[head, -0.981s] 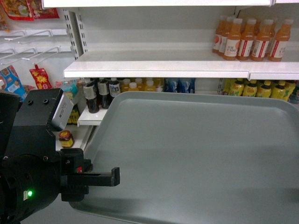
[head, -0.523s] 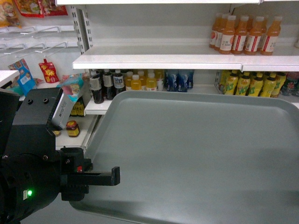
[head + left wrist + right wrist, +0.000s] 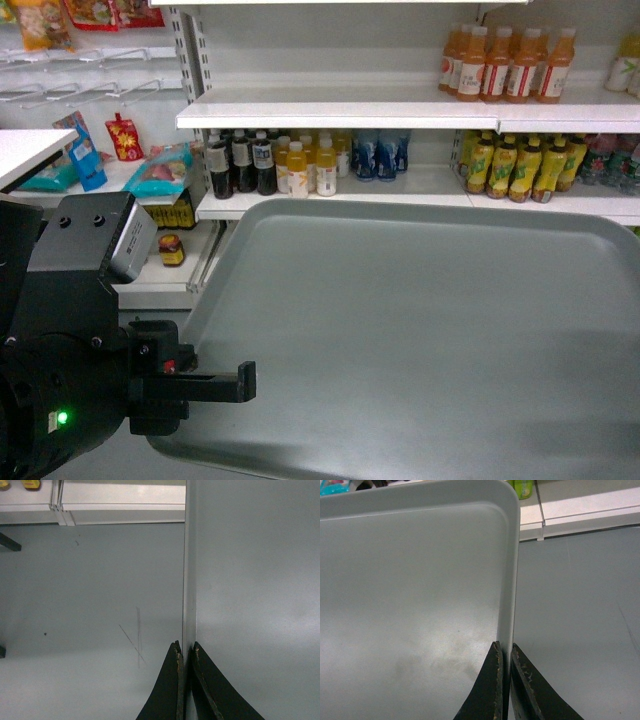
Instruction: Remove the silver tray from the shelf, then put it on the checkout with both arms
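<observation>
Left arm point(image 3: 60, 340) fills the lower-left of the head view: bulky black wrist, green light lit, red patch near the finger base, forearm roughly level with fingers pointing right. Left gripper point(image 3: 184, 652) is pinched on the left rim of the silver tray point(image 3: 420, 340); the wrist view shows both black fingers point(image 3: 167, 690) closed tight with the thin rim edge sandwiched between them, one finger over the tray face, one outside. Grey floor point(image 3: 90, 605) below on the outer side, with a faint scratch mark on it.

Tray is in the air, clear of the shelf point(image 3: 330, 110), spanning most of the head view from the left gripper out past the right edge. Face bare, far rim sitting in front of the lower shelf boards. Behind it are dark bottles point(image 3: 240, 165), yellow bottles point(image 3: 515, 165) and, on the upper board, orange bottles point(image 3: 505, 65).

Right arm body not in the head view. Right gripper point(image 3: 504, 655), per its wrist camera, is clamped on the tray's right rim just below the rounded corner, fingers together on the edge. A white counter corner point(image 3: 25, 150) shows at far left, well apart from the tray.
</observation>
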Motion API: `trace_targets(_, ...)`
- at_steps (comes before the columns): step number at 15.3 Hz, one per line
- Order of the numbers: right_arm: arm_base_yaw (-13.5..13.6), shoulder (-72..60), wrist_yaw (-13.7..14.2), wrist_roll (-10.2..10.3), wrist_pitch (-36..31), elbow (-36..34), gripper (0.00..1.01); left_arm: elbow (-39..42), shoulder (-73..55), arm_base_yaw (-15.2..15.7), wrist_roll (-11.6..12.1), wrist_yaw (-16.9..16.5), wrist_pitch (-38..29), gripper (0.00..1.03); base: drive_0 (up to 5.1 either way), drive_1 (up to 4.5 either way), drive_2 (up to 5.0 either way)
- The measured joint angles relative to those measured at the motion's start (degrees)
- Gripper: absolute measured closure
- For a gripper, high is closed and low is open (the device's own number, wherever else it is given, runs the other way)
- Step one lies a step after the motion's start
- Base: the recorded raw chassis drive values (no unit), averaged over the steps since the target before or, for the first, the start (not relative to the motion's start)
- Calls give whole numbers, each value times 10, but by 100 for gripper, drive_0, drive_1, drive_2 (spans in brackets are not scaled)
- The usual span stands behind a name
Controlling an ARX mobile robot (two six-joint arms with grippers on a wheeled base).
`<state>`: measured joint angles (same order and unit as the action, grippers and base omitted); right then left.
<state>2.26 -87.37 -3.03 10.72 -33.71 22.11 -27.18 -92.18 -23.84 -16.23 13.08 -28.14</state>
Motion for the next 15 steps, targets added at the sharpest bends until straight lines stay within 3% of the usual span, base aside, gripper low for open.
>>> trace_targets(15,0,0,0,0,-2,0,98,0,0,0,0,0,-2,100,11,-403,424)
